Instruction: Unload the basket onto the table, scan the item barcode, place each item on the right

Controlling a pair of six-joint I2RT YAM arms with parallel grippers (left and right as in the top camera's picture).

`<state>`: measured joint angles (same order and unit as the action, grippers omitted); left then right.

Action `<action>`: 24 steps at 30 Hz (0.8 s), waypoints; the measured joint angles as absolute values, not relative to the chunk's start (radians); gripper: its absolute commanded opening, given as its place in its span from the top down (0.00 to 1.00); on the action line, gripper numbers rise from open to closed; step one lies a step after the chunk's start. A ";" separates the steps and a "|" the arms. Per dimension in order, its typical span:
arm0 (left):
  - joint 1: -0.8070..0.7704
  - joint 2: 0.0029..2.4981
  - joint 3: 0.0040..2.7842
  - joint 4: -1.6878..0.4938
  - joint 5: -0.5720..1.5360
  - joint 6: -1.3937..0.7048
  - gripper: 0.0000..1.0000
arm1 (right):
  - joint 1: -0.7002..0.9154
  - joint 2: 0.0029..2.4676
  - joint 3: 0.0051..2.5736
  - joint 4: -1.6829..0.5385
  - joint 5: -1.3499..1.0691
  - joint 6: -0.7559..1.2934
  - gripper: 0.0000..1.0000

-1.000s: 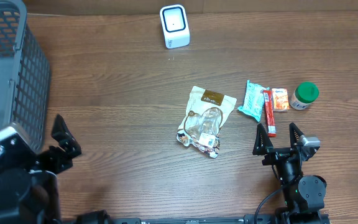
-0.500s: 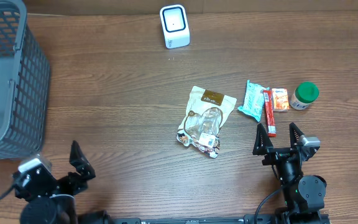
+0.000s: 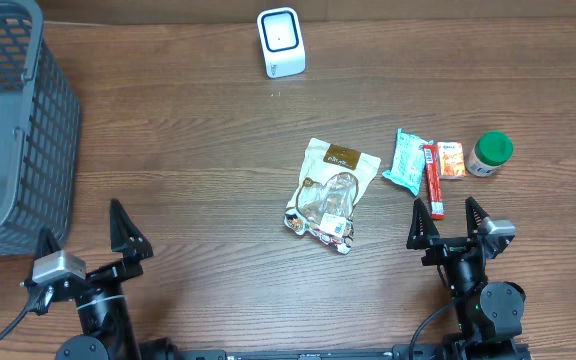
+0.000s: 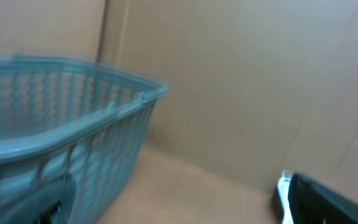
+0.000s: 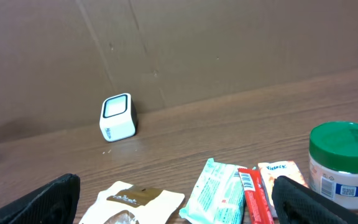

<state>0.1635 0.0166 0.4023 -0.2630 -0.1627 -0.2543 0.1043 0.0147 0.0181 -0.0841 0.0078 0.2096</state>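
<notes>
Left pincer [image 3: 80,225] and right pincer [image 3: 443,204] both stand with their fingers spread wide, and neither grips anything. We find the left one at the near left edge of the table [image 3: 188,120], just in front of the grey mesh basket [image 3: 18,150], which fills the left part of its blurred wrist view. The right one sits at the near right edge.

A white scanner [image 3: 280,41] stands upright at the far edge, well apart from everything else. At the centre lies a cream snack bag [image 3: 330,195], flat on the wood. To its right we see a row of four items:
- a teal packet [image 3: 408,160]
- a red stick [image 3: 433,180] touching the packet
- an orange sachet [image 3: 452,160] beside the stick
- a green-lidded jar [image 3: 489,154], upright

From above, the near end of the stick falls between the right pincer's open fingers.
</notes>
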 measured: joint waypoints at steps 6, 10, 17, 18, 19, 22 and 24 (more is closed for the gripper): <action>0.163 0.015 0.214 0.137 -0.091 -0.262 0.00 | 0.104 0.015 0.018 -0.084 0.008 0.209 0.00; 0.163 0.015 0.136 0.155 -0.074 -0.300 0.00 | 0.104 0.015 0.018 -0.084 0.008 0.210 0.00; 0.130 0.015 0.039 0.126 -0.062 -0.346 0.00 | 0.104 0.015 0.018 -0.084 0.008 0.209 0.00; 0.128 0.014 0.030 0.113 -0.059 -0.345 0.00 | 0.104 0.015 0.018 -0.084 0.008 0.209 0.00; 0.123 0.014 0.026 0.090 -0.056 -0.341 0.00 | 0.104 0.015 0.018 -0.084 0.008 0.209 0.00; 0.117 0.014 0.014 0.017 -0.038 -0.311 0.00 | 0.104 0.015 0.018 -0.084 0.008 0.210 0.00; 0.112 0.013 0.012 -0.029 -0.031 -0.276 0.00 | 0.104 0.015 0.018 -0.084 0.008 0.209 0.00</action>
<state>0.1123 0.0132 0.0124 -0.0292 -0.0311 -0.2756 0.1043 0.0147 0.0181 -0.0841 0.0082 0.2092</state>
